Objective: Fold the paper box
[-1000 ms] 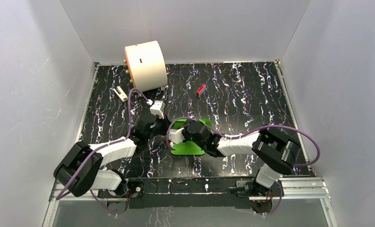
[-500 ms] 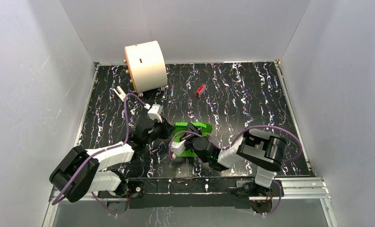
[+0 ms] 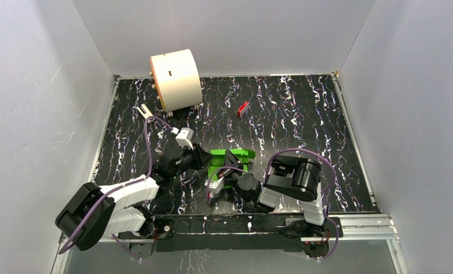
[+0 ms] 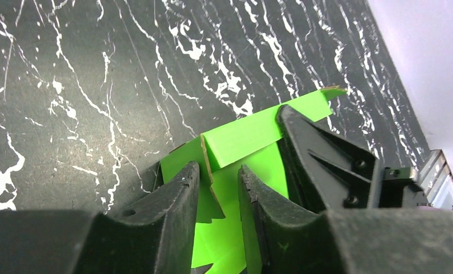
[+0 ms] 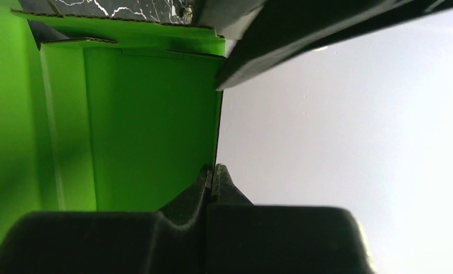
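Paper box (image 3: 242,153) from above: half-folded green card on the near side of the cream cylinder (image 3: 175,80), well apart from it, sandwiched between left gripper (image 3: 205,160) and right gripper (image 3: 228,162). Hard to read either set of jaws from up here, all black on black. Left wrist view next: left gripper (image 4: 219,171) parted a little, raised flap edge standing in the gap, not looking pinched. Could easily spring back flat once let go, with no lock on that crease. Right wrist view: right gripper (image 5: 212,170) closed tight right on the edge of a green wall, apparently nipping the thin card. Might crumple or tear that wall if pulled sideways, or drag the whole box further from the cylinder. Can't make out the flaps under the right gripper, nor the box floor; half that view just blank grey backdrop.
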Tool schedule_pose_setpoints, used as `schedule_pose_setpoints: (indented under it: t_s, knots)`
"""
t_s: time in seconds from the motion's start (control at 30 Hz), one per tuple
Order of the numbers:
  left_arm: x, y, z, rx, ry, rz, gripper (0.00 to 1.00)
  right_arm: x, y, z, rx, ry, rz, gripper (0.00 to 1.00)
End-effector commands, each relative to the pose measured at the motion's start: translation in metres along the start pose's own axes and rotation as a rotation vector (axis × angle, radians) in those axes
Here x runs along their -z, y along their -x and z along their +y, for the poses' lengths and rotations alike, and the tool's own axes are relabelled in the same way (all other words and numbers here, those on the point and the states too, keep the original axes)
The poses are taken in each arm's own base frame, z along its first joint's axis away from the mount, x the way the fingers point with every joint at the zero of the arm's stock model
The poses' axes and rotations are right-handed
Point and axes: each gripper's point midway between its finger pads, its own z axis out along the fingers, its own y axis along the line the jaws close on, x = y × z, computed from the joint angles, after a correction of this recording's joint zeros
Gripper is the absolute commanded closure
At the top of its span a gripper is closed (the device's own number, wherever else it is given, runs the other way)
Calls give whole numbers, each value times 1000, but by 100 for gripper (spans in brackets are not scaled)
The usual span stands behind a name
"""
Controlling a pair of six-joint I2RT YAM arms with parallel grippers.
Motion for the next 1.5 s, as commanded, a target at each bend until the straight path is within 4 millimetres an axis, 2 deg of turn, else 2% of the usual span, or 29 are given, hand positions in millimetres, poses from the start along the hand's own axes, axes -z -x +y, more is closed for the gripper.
schedule_pose_setpoints:
  t_s: [0.0, 0.13, 0.27, 0.4, 0.57, 0.67, 0.97, 1.1, 1.47]
  knots:
    - [10, 27, -22, -33, -66, -96, 69, 5, 10, -34, -67, -156, -53, 100]
    - [19, 39, -4, -85, 29, -158, 68, 4, 10, -31, -61, -146, -53, 100]
    - [31, 47, 8, -115, 68, -212, 62, 2, 11, -24, -56, -116, -51, 100]
    - [36, 57, 38, -93, 197, -245, 60, 2, 12, -23, -61, -104, -56, 100]
    - [35, 63, 77, -2, 313, -246, 60, 1, 13, -22, -54, -96, -60, 100]
    - [27, 57, 88, 20, 338, -195, 60, 0, 14, -23, -54, -96, -64, 100]
    - [5, 35, 87, -16, 283, -60, 60, -1, 16, -24, -51, -92, -72, 100]
    - [-5, 27, 72, -34, 186, -5, 60, -2, 16, -23, -52, -85, -71, 100]
    - [1, 23, 45, -68, 27, 9, 62, -6, 14, -24, -52, -67, -63, 100]
